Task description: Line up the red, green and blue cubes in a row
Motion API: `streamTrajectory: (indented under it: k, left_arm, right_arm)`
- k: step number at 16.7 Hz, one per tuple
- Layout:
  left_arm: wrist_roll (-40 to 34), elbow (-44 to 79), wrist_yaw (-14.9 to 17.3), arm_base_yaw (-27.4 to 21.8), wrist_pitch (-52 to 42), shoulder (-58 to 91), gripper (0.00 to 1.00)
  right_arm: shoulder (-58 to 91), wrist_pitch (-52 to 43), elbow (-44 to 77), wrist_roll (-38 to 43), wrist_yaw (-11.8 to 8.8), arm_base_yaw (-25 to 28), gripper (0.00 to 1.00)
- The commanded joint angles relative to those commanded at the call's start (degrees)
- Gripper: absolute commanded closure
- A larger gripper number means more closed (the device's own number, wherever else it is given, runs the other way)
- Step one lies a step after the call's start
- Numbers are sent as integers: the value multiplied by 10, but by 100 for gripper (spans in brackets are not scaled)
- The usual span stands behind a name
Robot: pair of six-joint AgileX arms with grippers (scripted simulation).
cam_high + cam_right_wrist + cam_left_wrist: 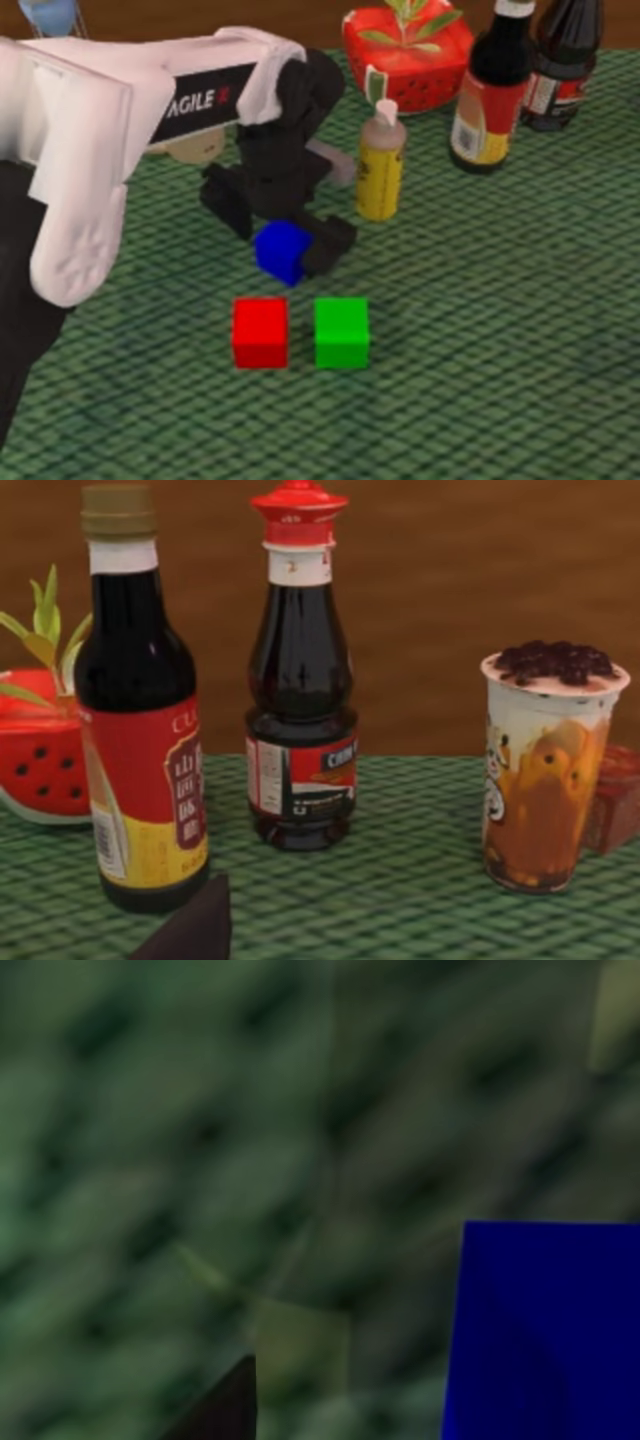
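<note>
Blue cube, between the open fingers of the left gripper (right arm out of sight), sits behind the red cube and green cube; it should be lowered squarely beside them.

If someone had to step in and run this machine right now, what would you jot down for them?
Left gripper: over the mat behind the red-green pair, open around the blue cube.
Right arm: not in the top view; its wrist camera faces the bottles.
Done: red cube and green cube sit side by side, small gap between.
Left: set the blue cube into that row, probably beside the green one, then release.
</note>
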Motion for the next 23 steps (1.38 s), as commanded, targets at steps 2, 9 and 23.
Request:
streamTrajectory:
  k: [2,9,23]
  left_arm:
    - [0,0,0,0,0,0,38]
    - [0,0,0,0,0,0,90]
    - [-1,33,0,5,-42,-11,100]
  right_arm:
    - [0,0,0,0,0,0,0]
    - [0,0,0,0,0,0,0]
    - [0,0,0,0,0,0,0]
